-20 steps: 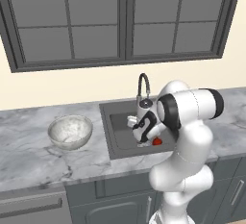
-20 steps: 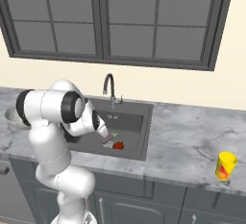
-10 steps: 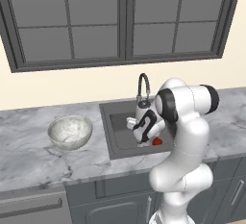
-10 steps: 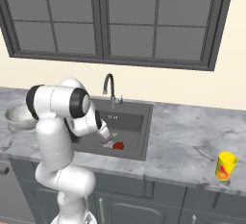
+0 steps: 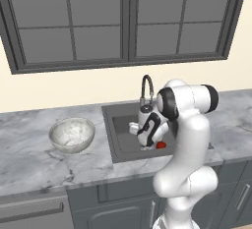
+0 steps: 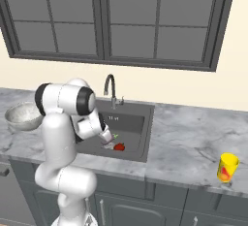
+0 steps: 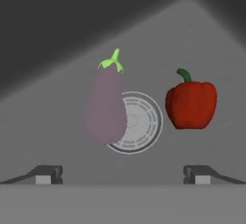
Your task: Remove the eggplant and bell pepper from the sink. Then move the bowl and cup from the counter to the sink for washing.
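With its jaws spread wide, the gripper point(image 7: 123, 174) has unobstructed space directly ahead down to the eggplant point(image 7: 105, 106) and the bell pepper point(image 7: 190, 104), with the faucet point(image 5: 146, 89) standing behind it at the sink point(image 5: 114, 146) rim.

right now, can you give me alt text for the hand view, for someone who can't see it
A purple eggplant lies partly over the round whitish drain on the dark sink floor, with a red bell pepper beside it. The open gripper hangs above them.

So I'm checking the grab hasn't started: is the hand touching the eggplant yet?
Apart. In the hand view the open hand has its fingertips low in the picture, with bare sink floor between them and the eggplant.
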